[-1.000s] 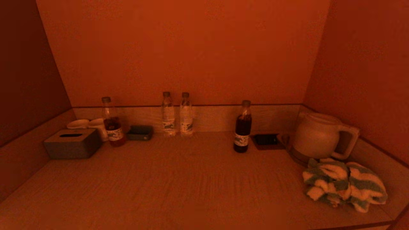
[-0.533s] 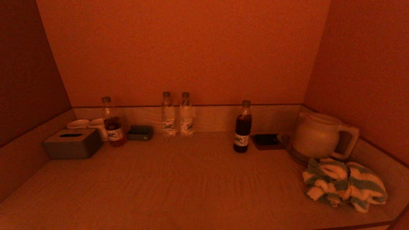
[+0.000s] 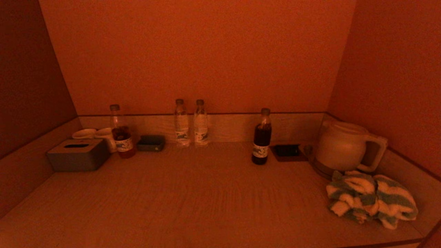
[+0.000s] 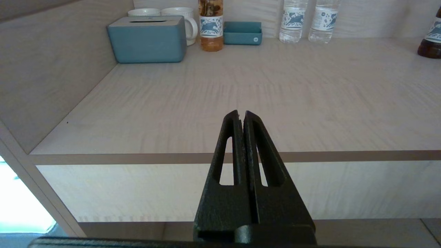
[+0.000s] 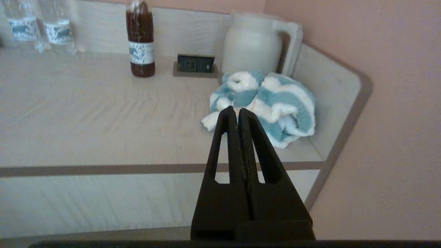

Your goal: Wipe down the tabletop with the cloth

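Cloth (image 3: 372, 199), striped blue and white, lies bunched at the right end of the tabletop (image 3: 193, 199), just in front of the white kettle (image 3: 344, 146). I see my right gripper (image 5: 237, 111) held off the front edge of the tabletop, pointing at the cloth, its fingers pressed together on nothing. My left gripper (image 4: 240, 113) is also closed and empty, in front of the tabletop's left half, well apart from the tissue box (image 4: 148, 38).

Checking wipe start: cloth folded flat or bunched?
Bunched. The cloth lies in a crumpled heap in front of the kettle, on the tabletop. Right gripper shut, short of it.
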Robot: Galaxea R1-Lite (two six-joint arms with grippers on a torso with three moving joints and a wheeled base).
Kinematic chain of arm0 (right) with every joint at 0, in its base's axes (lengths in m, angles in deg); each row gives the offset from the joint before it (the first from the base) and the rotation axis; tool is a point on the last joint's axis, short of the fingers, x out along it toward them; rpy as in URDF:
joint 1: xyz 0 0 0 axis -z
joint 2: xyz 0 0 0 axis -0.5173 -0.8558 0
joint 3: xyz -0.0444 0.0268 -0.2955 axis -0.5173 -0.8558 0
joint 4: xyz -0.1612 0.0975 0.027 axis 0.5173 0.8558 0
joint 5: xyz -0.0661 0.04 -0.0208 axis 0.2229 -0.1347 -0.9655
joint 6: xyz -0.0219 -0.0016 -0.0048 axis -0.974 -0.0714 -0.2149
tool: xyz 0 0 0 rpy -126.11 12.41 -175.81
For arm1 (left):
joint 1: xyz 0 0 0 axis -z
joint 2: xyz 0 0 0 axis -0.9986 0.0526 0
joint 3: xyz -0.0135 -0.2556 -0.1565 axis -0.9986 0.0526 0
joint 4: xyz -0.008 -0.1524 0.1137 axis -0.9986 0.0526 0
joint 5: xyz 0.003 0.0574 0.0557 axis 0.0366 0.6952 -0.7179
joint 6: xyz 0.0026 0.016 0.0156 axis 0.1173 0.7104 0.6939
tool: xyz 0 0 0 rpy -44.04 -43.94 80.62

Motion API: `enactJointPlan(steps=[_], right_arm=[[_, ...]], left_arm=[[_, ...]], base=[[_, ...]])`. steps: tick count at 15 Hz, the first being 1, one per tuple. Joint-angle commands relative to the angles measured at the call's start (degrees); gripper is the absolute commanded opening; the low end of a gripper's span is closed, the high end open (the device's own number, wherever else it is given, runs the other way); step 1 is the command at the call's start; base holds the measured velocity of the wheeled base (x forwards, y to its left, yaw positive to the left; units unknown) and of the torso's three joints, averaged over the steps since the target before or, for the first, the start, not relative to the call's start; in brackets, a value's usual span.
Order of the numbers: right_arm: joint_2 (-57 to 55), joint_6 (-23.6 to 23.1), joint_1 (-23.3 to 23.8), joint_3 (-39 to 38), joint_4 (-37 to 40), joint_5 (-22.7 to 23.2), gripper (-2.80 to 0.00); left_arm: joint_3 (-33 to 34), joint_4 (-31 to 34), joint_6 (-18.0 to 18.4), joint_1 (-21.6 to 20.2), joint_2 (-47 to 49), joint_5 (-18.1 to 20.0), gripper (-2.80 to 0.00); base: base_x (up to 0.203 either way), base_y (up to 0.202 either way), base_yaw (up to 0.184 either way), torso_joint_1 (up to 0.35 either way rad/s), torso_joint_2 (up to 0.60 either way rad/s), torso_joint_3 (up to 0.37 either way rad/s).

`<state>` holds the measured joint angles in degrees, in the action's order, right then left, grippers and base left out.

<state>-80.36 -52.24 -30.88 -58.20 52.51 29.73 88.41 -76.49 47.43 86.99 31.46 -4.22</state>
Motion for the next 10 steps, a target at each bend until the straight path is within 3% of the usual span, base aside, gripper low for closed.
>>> enactJointPlan(steps=[1, 3, 10], right_arm=[[0.3, -0.4, 0.0, -2.4, -7.9, 0.3, -2.80], [0.3, -0.2, 0.0, -4.2, -7.9, 3.2, -2.80], [0.3, 0.0, 0.0, -8.1, -8.8, 4.1, -2.80]], left_arm=[[0.0, 0.0, 0.0, 0.0, 0.0, 0.0, -2.80], [0.0, 0.0, 0.0, 0.0, 0.0, 0.0, -2.80], [0.0, 0.0, 0.0, 0.0, 0.0, 0.0, -2.80]], base=[[0.000, 0.000, 0.000, 0.000, 0.00, 0.000], [0.000, 0.000, 0.000, 0.000, 0.00, 0.000], [0.000, 0.000, 0.000, 0.000, 0.00, 0.000]])
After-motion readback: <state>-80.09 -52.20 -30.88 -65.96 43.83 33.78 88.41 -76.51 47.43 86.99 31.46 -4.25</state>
